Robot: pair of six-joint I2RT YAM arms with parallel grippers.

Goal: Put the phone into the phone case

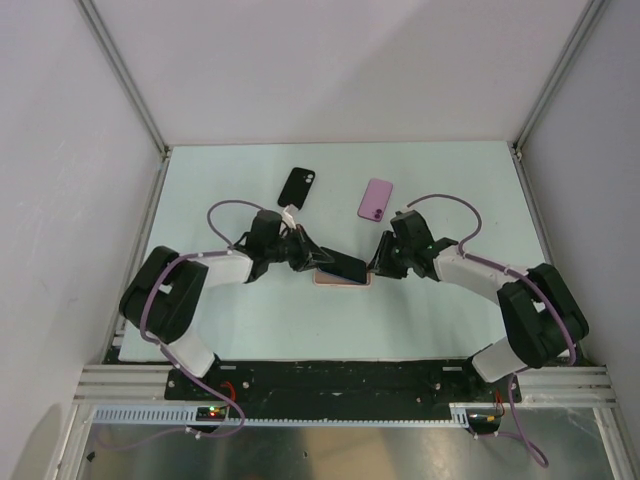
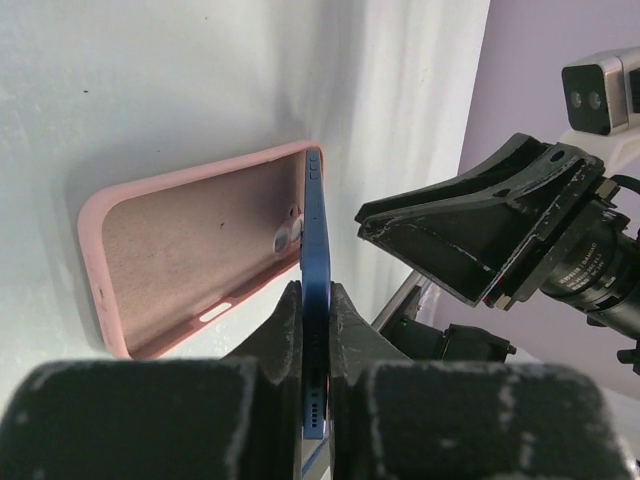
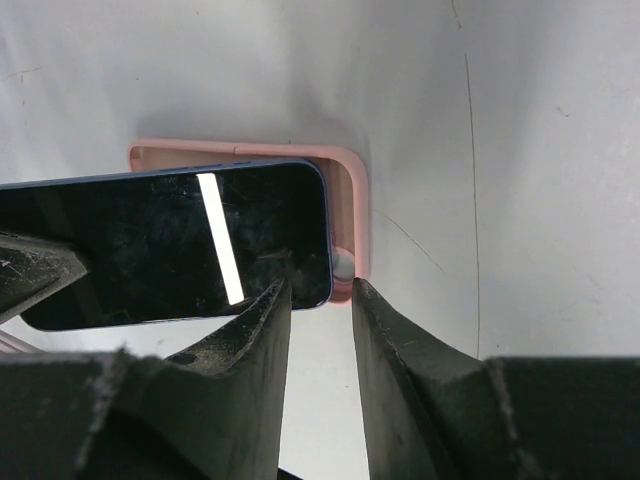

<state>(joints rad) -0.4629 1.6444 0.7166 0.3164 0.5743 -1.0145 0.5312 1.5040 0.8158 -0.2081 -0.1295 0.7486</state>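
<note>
A pink phone case [image 1: 343, 281] lies open side up on the table's middle. My left gripper [image 1: 312, 262] is shut on a blue phone [image 1: 340, 267] with a black screen, holding it tilted above the case. In the left wrist view the phone [image 2: 316, 230] stands on edge between my fingers, its far end at the long rim of the case [image 2: 190, 250]. My right gripper [image 1: 376, 266] is at the case's right end. In the right wrist view its jaws [image 3: 320, 290] stand a little apart, with the corner of the case [image 3: 352, 200] and the phone [image 3: 170, 240] just beyond the tips.
A black phone case [image 1: 297, 186] and a purple one [image 1: 375, 199] lie farther back on the table. White walls close in the table on the left, right and back. The right gripper [image 2: 450, 235] shows close to the phone in the left wrist view.
</note>
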